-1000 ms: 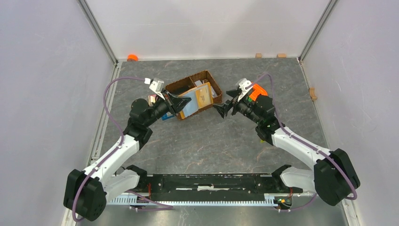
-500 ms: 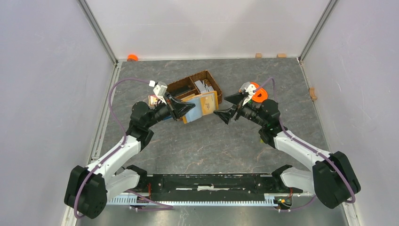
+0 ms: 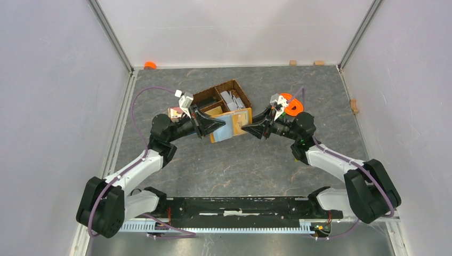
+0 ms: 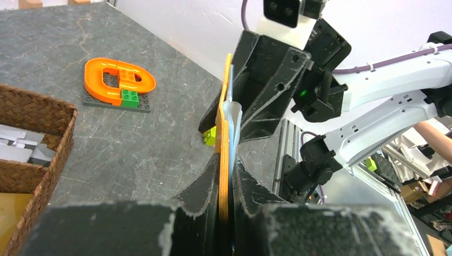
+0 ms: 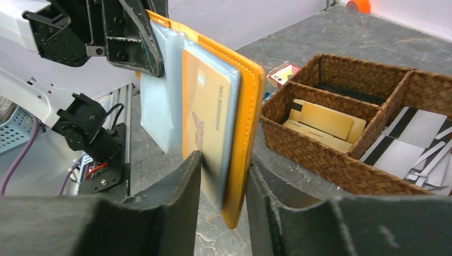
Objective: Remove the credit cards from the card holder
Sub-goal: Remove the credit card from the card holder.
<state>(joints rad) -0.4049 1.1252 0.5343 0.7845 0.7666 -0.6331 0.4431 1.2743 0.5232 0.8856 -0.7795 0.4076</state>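
Holding card holder (image 5: 250,106): left gripper (image 4: 226,162), jaws clamped; right gripper (image 5: 224,165) straddles holder edge plus credit card (image 5: 210,117), clamp unclear. Risk: tugging holder, not card.

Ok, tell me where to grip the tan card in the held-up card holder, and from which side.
Probably pinch the tan card by its exposed edge, coming from the card holder's free end, opposite the left gripper. The holder stands on edge, so fingers can close flat on both faces there.
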